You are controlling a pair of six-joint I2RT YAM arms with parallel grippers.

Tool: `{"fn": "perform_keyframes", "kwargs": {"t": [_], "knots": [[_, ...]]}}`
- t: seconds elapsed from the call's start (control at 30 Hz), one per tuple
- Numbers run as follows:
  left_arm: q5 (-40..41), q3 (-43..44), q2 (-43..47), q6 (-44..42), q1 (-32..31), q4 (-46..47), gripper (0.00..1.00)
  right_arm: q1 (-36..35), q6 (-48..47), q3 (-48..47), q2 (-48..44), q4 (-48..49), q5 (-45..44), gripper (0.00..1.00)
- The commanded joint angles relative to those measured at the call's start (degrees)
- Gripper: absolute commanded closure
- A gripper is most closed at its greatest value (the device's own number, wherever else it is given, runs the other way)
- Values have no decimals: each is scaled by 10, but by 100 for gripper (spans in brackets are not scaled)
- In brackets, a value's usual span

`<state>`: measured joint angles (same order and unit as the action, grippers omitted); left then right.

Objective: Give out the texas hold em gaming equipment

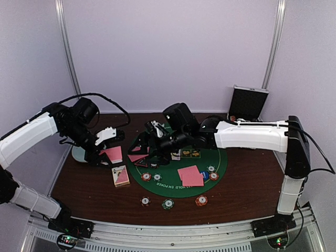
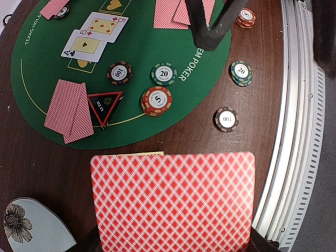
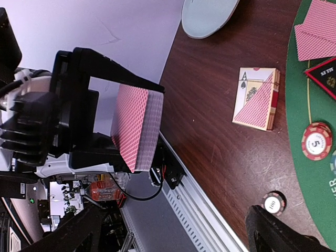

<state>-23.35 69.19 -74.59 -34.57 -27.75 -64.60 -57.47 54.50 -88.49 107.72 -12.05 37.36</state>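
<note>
My left gripper [image 1: 106,148] is shut on a deck of pink-red-backed playing cards [image 2: 173,202], held above the table left of the green poker mat [image 1: 212,170]. My right gripper [image 1: 150,143] hangs open over the mat's left part with nothing between its fingers, facing the held deck [image 3: 137,126]. On the mat lie a pair of face-down cards [image 2: 69,110], the black red-edged triangular marker [image 2: 105,106], two face-up cards [image 2: 94,37] and striped chips [image 2: 156,101]. More chips [image 1: 167,203] sit on the wood near the front edge.
A card box [image 1: 121,176] lies on the wood just left of the mat. The pale blue dish [image 1: 79,153] sits at the far left under my left arm. The black-lined metal case [image 1: 247,103] stands open at the back right. Another face-down pair [image 1: 190,176] lies on the mat's right.
</note>
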Motion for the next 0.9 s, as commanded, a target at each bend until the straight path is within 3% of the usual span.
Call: {"fn": "perform_keyframes", "kwargs": {"t": [0.0, 0.87], "knots": [[-11, 21, -1, 0, 2, 9, 100, -13, 47, -8, 21, 61, 15, 0], [-18, 22, 7, 5, 3, 9, 100, -30, 170, -68, 131, 212, 52, 4]]}}
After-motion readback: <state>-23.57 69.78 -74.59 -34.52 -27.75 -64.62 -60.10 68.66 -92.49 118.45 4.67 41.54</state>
